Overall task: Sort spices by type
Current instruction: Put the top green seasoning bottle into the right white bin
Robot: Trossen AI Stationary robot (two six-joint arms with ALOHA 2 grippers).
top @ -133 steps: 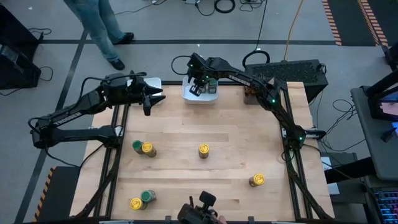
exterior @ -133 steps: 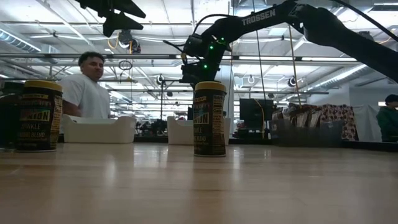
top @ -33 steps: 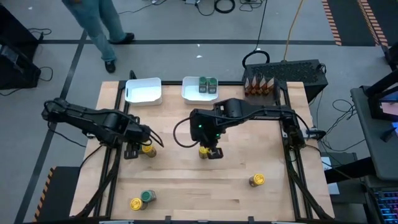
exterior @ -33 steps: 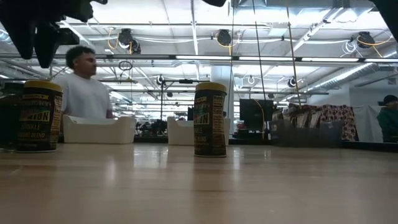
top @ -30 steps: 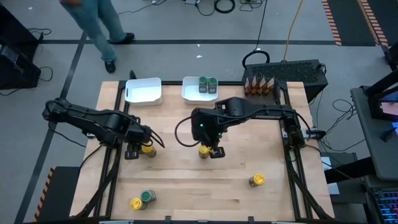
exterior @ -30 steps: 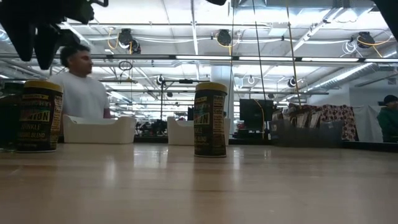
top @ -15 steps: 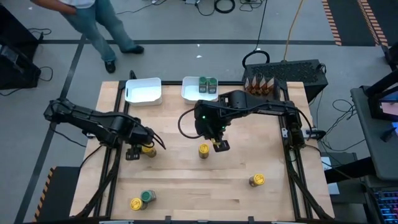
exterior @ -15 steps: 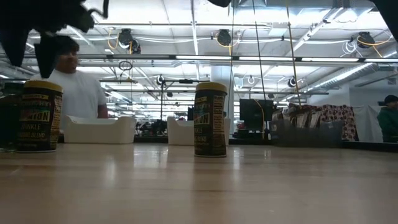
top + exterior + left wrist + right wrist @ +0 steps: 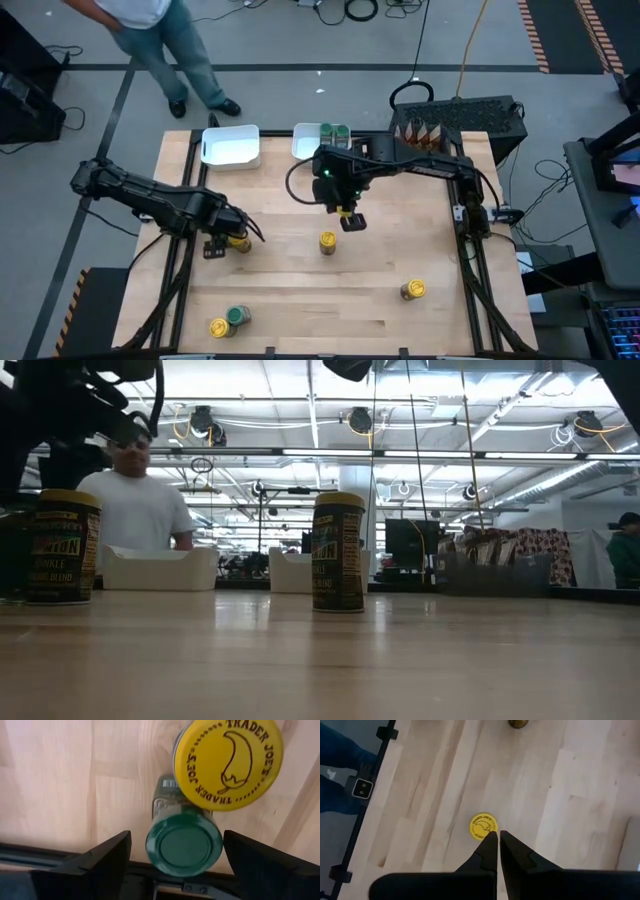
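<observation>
A green-lid jar (image 9: 184, 844) stands upright on the table, touching a yellow-lid jar (image 9: 227, 762) beside it, near the left edge. My left gripper (image 9: 218, 243) points down over the green-lid jar, open, with one finger on either side of the lid and clear of it. Another yellow-lid jar (image 9: 327, 241) stands alone at mid-table. My right gripper (image 9: 352, 221) hangs shut above the table, just on the far side of that jar, holding nothing. The brown-orange packets (image 9: 419, 134) stand in a dark box at the far right.
Two white trays stand at the far edge: one (image 9: 231, 146) bare, one (image 9: 306, 147) with green-lid jars (image 9: 338, 130), partly under my right arm. A yellow-lid jar (image 9: 412, 290) stands near right, a green and yellow pair (image 9: 228, 321) near left. A person walks beyond the far-left corner.
My left gripper has moved down and across to above the green-lid jar, and its fingers stand wider apart. My right gripper, still shut, has moved from above the mid-table yellow-lid jar toward the table's far edge. That jar has stayed where it was.
</observation>
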